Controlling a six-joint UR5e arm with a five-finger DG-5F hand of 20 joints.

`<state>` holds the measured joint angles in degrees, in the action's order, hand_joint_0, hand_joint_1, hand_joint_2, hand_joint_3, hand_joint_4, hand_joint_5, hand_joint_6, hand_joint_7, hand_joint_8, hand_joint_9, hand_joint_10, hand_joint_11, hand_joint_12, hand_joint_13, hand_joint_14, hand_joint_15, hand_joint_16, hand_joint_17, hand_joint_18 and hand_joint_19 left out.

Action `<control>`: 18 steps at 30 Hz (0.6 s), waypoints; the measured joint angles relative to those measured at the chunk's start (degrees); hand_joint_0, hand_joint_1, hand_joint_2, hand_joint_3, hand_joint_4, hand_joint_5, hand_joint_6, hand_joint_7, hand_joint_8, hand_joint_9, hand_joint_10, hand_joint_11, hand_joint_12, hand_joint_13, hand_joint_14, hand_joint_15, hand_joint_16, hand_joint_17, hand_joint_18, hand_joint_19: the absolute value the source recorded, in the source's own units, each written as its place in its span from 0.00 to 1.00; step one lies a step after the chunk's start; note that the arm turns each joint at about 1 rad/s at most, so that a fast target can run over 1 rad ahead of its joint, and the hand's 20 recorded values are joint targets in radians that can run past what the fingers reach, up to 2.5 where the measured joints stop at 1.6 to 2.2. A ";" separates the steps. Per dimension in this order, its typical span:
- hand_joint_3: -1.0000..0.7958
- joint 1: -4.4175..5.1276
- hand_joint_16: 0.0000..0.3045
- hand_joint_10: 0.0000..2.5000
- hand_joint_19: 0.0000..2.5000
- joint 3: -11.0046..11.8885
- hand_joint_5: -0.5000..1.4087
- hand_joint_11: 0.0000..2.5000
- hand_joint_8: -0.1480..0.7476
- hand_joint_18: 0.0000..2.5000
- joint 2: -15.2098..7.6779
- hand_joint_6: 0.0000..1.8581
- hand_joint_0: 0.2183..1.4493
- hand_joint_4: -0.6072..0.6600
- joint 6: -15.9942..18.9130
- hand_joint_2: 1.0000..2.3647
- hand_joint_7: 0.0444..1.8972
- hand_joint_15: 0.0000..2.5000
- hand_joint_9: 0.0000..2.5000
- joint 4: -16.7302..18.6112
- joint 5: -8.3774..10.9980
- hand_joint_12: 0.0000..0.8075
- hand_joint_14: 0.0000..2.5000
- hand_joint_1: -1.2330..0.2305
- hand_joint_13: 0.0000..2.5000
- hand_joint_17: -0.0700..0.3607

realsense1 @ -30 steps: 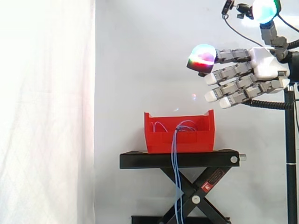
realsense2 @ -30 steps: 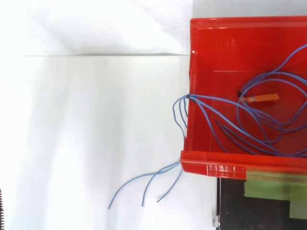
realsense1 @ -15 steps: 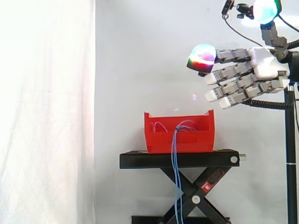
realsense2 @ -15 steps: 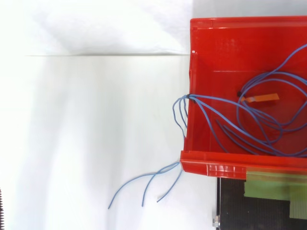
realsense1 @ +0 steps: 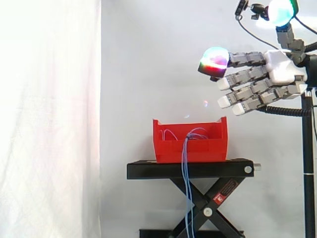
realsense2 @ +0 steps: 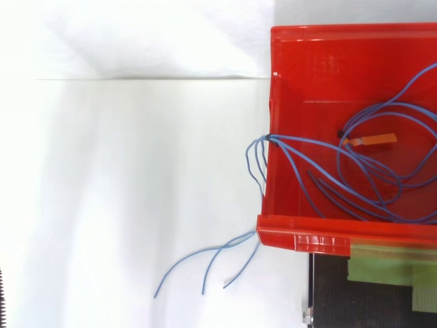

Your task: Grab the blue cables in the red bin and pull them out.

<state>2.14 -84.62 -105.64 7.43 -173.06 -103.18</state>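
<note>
A red bin (realsense1: pixel 190 141) stands on a black scissor stand (realsense1: pixel 190 169). Thin blue cables (realsense2: pixel 362 171) lie looped inside the red bin (realsense2: pixel 287 102), around a small orange tag (realsense2: pixel 369 140). Some strands drape over the bin's front wall and hang down past the stand (realsense1: pixel 186 188); from above their loose ends (realsense2: pixel 205 263) trail outside the bin. The hand (realsense1: pixel 282 69) hovers high above and to the right of the bin, well apart from it. Its fingers point left and stay straight, with nothing between them.
A white curtain (realsense1: pixel 49 119) covers the left side. A thin black pole (realsense1: pixel 308 163) rises at the right edge under the hand. Green tape (realsense2: pixel 389 266) marks the black stand top beside the bin.
</note>
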 measured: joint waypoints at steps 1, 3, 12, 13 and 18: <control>0.00 0.01 0.20 0.00 0.04 0.01 0.39 0.00 0.47 0.01 0.00 0.00 0.41 0.61 0.00 0.00 0.08 0.01 0.13 0.00 0.00 0.45 0.00 0.37 0.06 0.48; 0.00 0.00 0.20 0.00 0.04 0.01 0.39 0.00 0.47 0.01 0.00 0.00 0.41 0.61 0.00 0.00 0.08 0.01 0.13 0.00 0.00 0.45 0.00 0.37 0.07 0.48; 0.00 -0.01 0.20 0.00 0.04 0.03 0.39 0.00 0.47 0.01 0.00 0.00 0.42 0.61 0.00 0.00 0.08 0.01 0.13 0.00 0.00 0.45 0.00 0.36 0.07 0.47; 0.00 -0.01 0.20 0.00 0.05 0.02 0.39 0.00 0.47 0.01 0.00 0.00 0.42 0.61 0.00 0.00 0.08 0.01 0.13 0.00 0.00 0.45 0.00 0.36 0.07 0.47; 0.00 -0.01 0.20 0.00 0.05 0.01 0.39 0.00 0.47 0.02 0.00 0.00 0.42 0.61 0.00 0.00 0.08 0.01 0.14 0.00 0.00 0.45 0.00 0.36 0.07 0.47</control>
<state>2.13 -84.61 -105.64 7.43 -173.06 -103.18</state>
